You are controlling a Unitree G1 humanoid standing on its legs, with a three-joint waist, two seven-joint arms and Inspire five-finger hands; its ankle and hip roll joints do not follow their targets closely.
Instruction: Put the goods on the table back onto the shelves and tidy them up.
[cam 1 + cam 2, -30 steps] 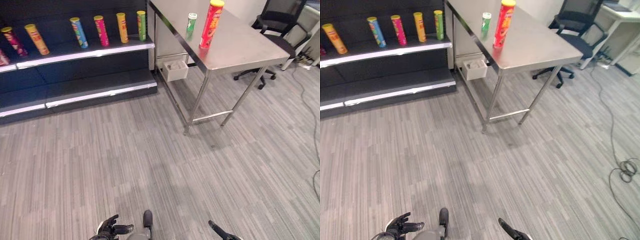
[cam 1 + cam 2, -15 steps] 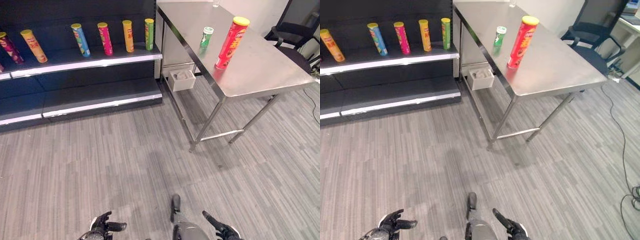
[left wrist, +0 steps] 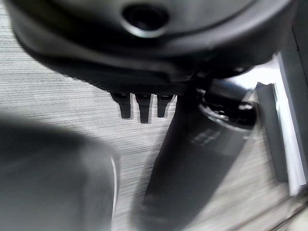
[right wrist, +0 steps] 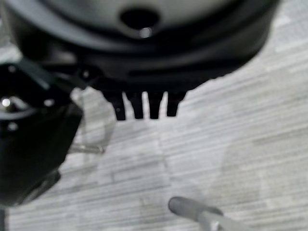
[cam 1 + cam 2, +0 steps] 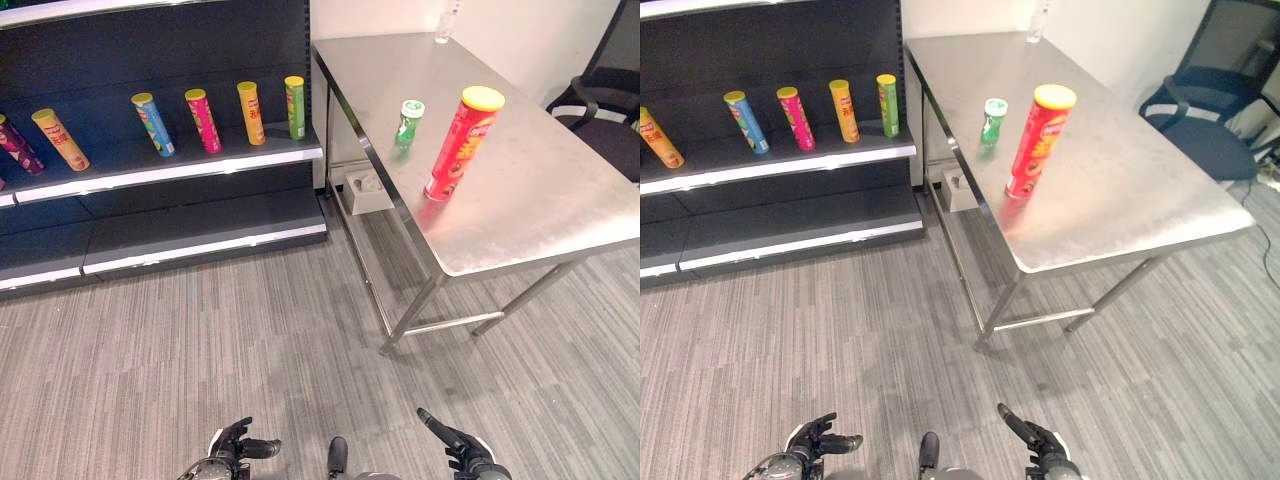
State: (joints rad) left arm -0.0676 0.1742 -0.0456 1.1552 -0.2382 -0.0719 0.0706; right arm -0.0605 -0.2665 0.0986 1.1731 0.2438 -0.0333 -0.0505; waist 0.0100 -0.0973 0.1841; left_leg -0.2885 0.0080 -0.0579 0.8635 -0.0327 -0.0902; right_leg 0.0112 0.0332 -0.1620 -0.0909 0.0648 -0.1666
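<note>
Nothing shelved yet: tall red chip can [image 5: 460, 143] & small green can [image 5: 408, 122] on steel table [image 5: 560, 215], both hands, left hand [image 5: 232, 447] & right hand [image 5: 455, 450], relaxed w/ nothing held.

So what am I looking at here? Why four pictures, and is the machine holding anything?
A walking robot with two arms took all four at once. Two come from cameras in its head, looking down; two sit on its wrists, looking along each hand at the floor. Low in the head views, the left hand and right hand hang with relaxed fingers, holding nothing. Ahead, a steel table carries a tall red can, a small green can and a clear bottle at its far end. The dark shelf to the left holds a row of coloured cans.
</note>
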